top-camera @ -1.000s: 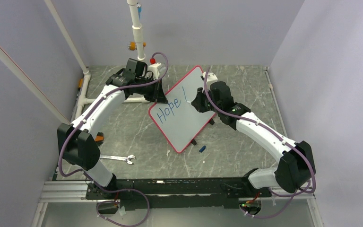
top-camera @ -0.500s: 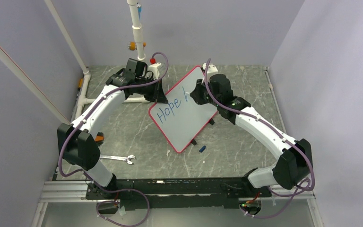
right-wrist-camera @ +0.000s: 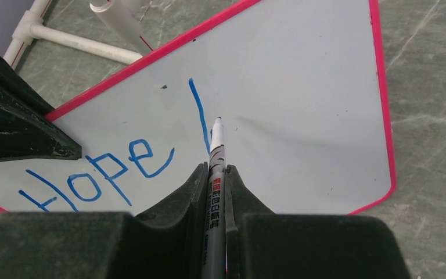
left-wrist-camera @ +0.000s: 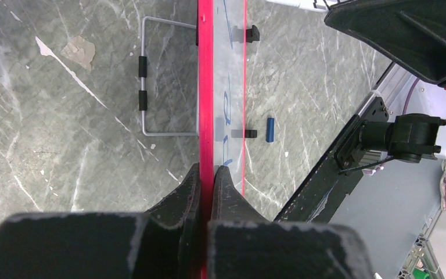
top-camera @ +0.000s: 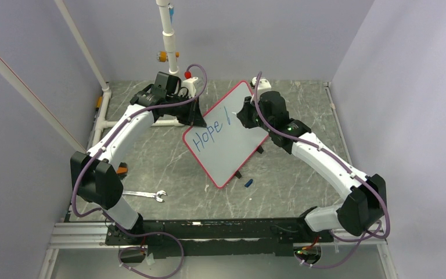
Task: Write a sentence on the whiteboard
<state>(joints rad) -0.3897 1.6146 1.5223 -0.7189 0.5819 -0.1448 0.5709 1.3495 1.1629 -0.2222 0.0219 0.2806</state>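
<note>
The whiteboard (top-camera: 232, 145), white with a thin red border, stands tilted at the table's middle. My left gripper (top-camera: 198, 118) is shut on its red left edge (left-wrist-camera: 206, 87), one finger on each side (left-wrist-camera: 207, 170). The sentence (right-wrist-camera: 101, 174) reads "Hope" in blue, followed by one tall stroke (right-wrist-camera: 198, 113); it also shows in the top view (top-camera: 209, 129). My right gripper (right-wrist-camera: 216, 168) is shut on a grey marker (right-wrist-camera: 216, 152) over the board's upper part (top-camera: 245, 115). The marker's tip sits just right of that stroke; I cannot tell whether it touches.
A blue marker cap (top-camera: 248, 183) lies on the table near the board's lower corner (left-wrist-camera: 270, 129). A wrench (top-camera: 145, 195) lies front left beside an orange object (top-camera: 122, 170). A white pipe stand (top-camera: 168, 40) rises at the back. A wire support (left-wrist-camera: 143, 87) sticks out behind the board.
My right gripper has shifted a little toward the board's far edge with the marker. The left gripper and the board have not moved.
</note>
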